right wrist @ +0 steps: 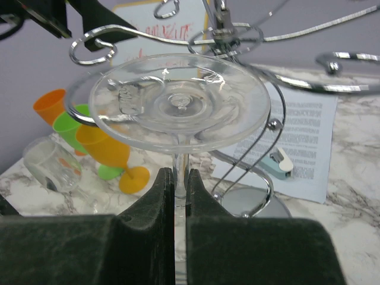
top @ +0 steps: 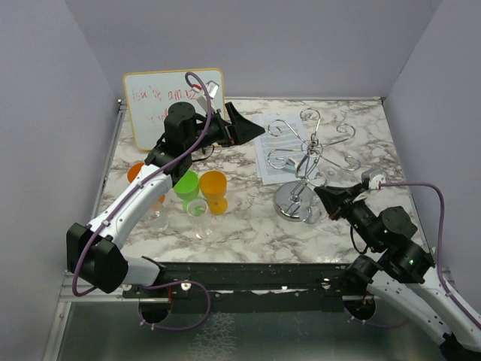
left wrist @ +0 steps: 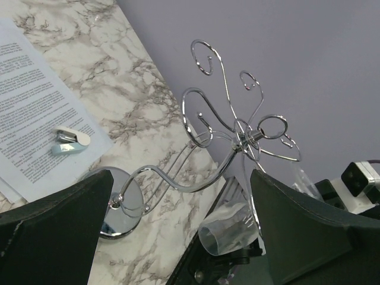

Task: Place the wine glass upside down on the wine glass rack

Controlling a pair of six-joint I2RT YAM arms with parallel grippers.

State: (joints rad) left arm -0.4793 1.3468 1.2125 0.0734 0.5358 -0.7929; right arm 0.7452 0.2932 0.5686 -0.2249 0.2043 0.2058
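Wine glass (right wrist: 178, 101) is upside down, foot up and bowl down, its stem pinched tight in the right gripper (right wrist: 179, 178). Its foot is close to the curled arms of the wine glass rack (top: 312, 147), which stands on the marble table (top: 240, 233). Left gripper (top: 252, 129) hovers facing the rack, jaws spread wide and empty. An orange goblet (top: 213, 188) and a green goblet (top: 186, 186) stand farther left.

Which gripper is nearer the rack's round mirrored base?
Right. The right gripper, clamping the wine glass by its stem, sits just beside the rack base, on its right. The left gripper is open, farther back and to the left.
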